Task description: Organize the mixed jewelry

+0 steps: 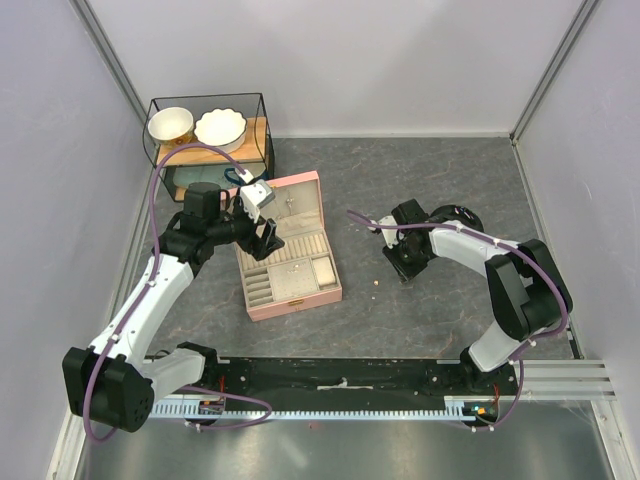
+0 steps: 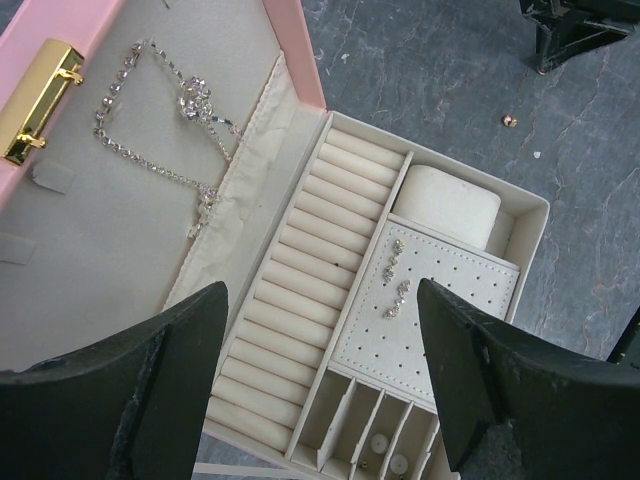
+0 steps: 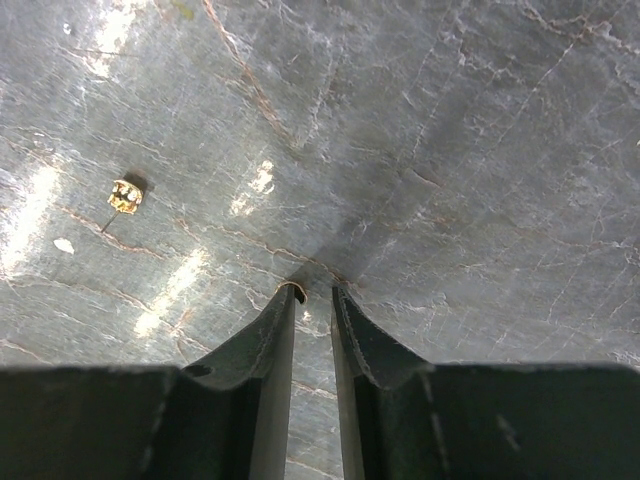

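My right pincer (image 3: 312,292) stands tip-down on the table (image 3: 480,150), jaws drawn to a narrow slit, gripping nothing I can make out. The gold stud (image 3: 125,195) lies apart, outside the jaws. Risk: closing here misses it. My left pincer (image 2: 320,288) hangs wide and empty over the pink box (image 2: 288,25), where the chain (image 2: 160,120) lies in the lid.

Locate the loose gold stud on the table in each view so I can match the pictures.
Top external: stud on the table, between the box and the right tool.
Left wrist: upper right, on the table past the box, below the right tool.
Right wrist: left of centre, up-left of the right tool.
Shared landmark: the right tool, near the stud in all three.
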